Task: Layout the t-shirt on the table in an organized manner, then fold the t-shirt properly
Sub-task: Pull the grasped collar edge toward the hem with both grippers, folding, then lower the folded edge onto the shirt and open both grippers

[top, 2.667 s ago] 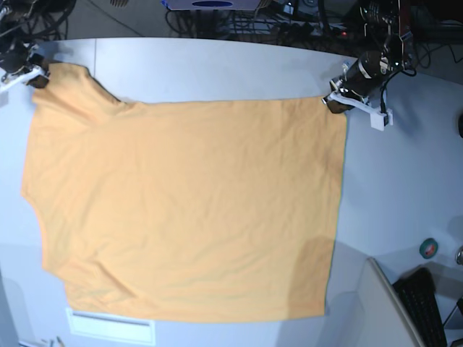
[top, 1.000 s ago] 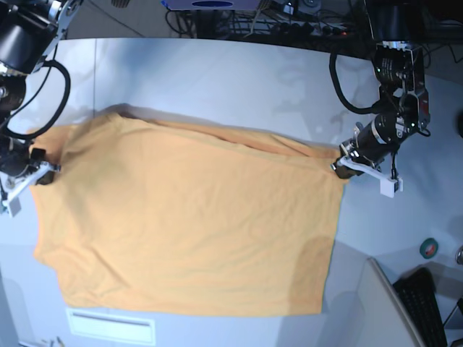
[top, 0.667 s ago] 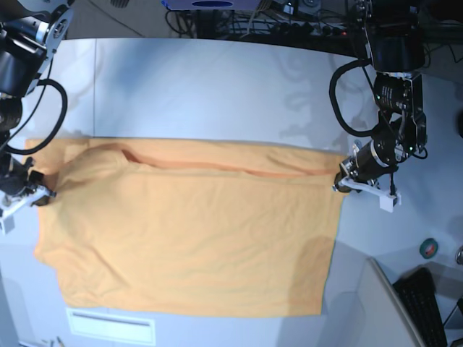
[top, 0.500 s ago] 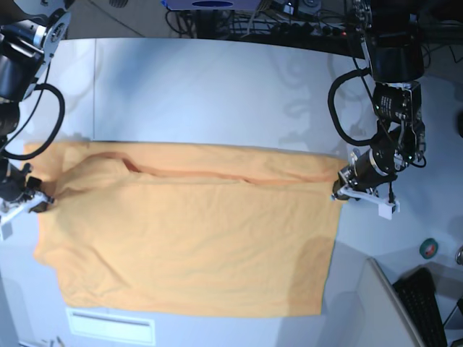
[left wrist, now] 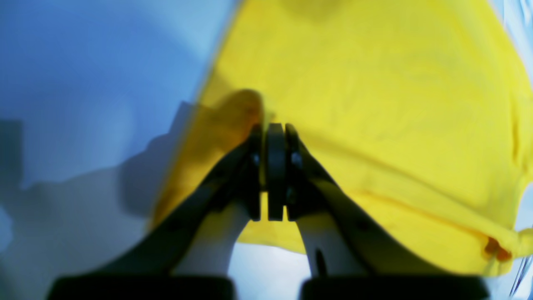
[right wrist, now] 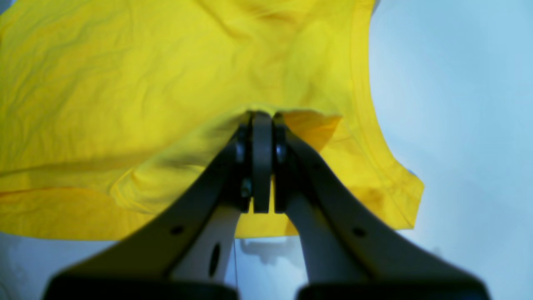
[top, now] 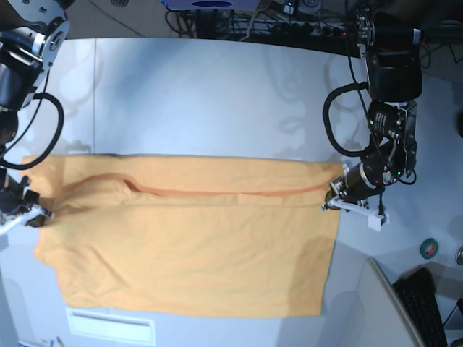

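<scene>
The orange-yellow t-shirt (top: 188,246) lies on the white-grey table (top: 217,94), with its far part doubled over toward the front so a fold runs along its top edge. My left gripper (top: 334,200) is at the shirt's right edge and is shut on the fabric; the left wrist view shows its jaws (left wrist: 270,129) closed on yellow cloth (left wrist: 374,104). My right gripper (top: 36,215) is at the shirt's left edge, shut on the fabric near a sleeve, as the right wrist view (right wrist: 261,118) shows. No black marks or neck tag show.
A green tape roll (top: 429,248) and a dark keyboard (top: 423,303) sit at the front right beside a grey panel edge. A white label (top: 110,327) lies at the front left. Cables and gear line the table's back edge. A thin seam (top: 94,94) crosses the table.
Both grippers have moved toward the front of the table with the shirt's far edge, laying the far part over the rest. The fold line has moved forward and flattened.
</scene>
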### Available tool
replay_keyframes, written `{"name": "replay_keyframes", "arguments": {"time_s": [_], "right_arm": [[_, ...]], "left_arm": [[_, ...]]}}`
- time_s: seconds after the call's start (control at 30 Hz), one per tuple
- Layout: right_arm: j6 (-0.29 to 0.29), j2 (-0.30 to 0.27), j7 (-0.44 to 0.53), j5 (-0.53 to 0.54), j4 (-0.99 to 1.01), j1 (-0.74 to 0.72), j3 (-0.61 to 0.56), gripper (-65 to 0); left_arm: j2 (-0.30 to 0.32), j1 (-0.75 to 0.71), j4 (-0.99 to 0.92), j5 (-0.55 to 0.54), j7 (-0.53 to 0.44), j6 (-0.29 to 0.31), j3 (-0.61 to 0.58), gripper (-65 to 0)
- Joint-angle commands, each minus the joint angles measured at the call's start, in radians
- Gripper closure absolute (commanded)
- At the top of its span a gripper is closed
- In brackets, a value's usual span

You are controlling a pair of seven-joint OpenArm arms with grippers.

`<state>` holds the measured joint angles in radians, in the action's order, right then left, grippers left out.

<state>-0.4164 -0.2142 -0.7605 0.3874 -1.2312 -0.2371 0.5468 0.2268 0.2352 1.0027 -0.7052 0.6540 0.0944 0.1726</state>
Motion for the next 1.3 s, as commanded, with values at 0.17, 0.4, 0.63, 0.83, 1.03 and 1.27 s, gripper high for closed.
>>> {"name": "replay_keyframes", "arguments": {"time_s": [0.17,0.4,0.63,0.83,1.03,1.27], "right_arm": [[-0.002,-0.017,0.028,0.011,0.1,-0.054,0.002,0.0],[-0.002,-0.015,0.115,0.015,0.112,-0.063,0.009,-15.9],[-0.002,-0.015,0.207,0.02,0.106,-0.052,0.012,-32.4],[-0.002,0.002,0.207,0.02,-0.068,0.097,0.014,-33.2],[-0.002,0.123,0.203,0.02,-0.229,0.246,0.164,-33.6],[-0.002,0.22,0.203,0.02,-0.21,0.29,0.293,-33.8]], "left_arm": [[0.01,0.046,0.0,-0.012,-0.099,0.008,-0.044,0.0],[0.01,0.051,0.005,-0.012,-0.104,-0.1,-0.038,0.0],[0.01,0.076,0.009,-0.017,-0.181,-0.109,-0.037,-43.1],[0.024,-0.055,0.149,-0.018,-0.225,-0.107,-0.037,-62.9],[-0.02,-0.288,0.269,-0.02,-0.31,-0.106,0.106,-60.9],[-0.03,-0.308,0.199,-0.018,-0.317,-0.026,0.098,-60.9]]}}
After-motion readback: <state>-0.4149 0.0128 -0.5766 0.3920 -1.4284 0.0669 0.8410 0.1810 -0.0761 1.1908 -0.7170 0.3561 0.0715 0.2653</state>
